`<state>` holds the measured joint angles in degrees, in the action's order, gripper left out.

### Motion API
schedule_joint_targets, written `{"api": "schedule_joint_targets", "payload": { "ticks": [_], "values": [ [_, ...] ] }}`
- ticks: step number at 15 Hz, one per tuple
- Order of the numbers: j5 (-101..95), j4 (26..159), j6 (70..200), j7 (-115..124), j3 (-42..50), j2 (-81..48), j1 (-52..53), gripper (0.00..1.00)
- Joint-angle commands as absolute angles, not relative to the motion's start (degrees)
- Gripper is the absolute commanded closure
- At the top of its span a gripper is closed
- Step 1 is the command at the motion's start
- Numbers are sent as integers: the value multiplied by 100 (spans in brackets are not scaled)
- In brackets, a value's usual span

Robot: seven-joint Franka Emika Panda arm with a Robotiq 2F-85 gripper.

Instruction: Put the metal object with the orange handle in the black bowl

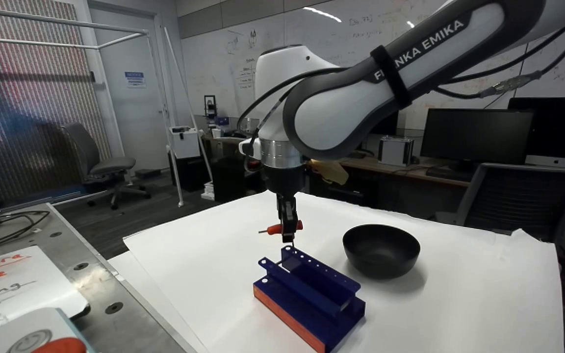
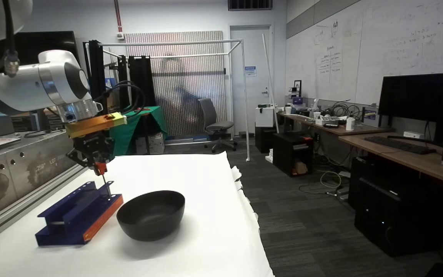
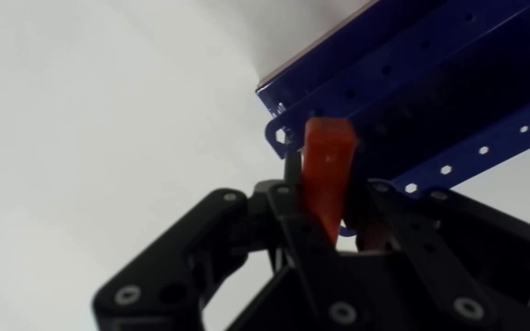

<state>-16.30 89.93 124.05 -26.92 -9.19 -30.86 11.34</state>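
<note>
The metal object with the orange handle (image 1: 275, 229) is held between the fingers of my gripper (image 1: 290, 234), above one end of the blue rack. Its thin shaft points to the left in this exterior view. The orange handle (image 2: 100, 168) also shows in an exterior view at the fingertips of my gripper (image 2: 97, 169), with thin metal below it. In the wrist view the handle (image 3: 328, 170) lies between both fingers (image 3: 327, 186); the shaft is hidden there. The black bowl (image 1: 381, 252) stands upright on the white table beside the rack, also in an exterior view (image 2: 152, 217). It is out of the wrist view.
A blue rack (image 1: 307, 299) with an orange side strip lies on the white-covered table (image 1: 483, 294), just below the gripper. It also shows in an exterior view (image 2: 79, 219) and in the wrist view (image 3: 430, 92). A metal bench (image 2: 33, 169) borders the table.
</note>
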Motion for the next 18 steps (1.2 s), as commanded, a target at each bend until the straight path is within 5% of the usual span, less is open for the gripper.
{"api": "schedule_joint_targets", "payload": {
  "ticks": [1,18],
  "values": [
    [-1788,8890,12277,-2756,-892,-2981,1135,89],
    [-3143,9172,10151,-1019,-485,-1778,1228,89]
  ]
}}
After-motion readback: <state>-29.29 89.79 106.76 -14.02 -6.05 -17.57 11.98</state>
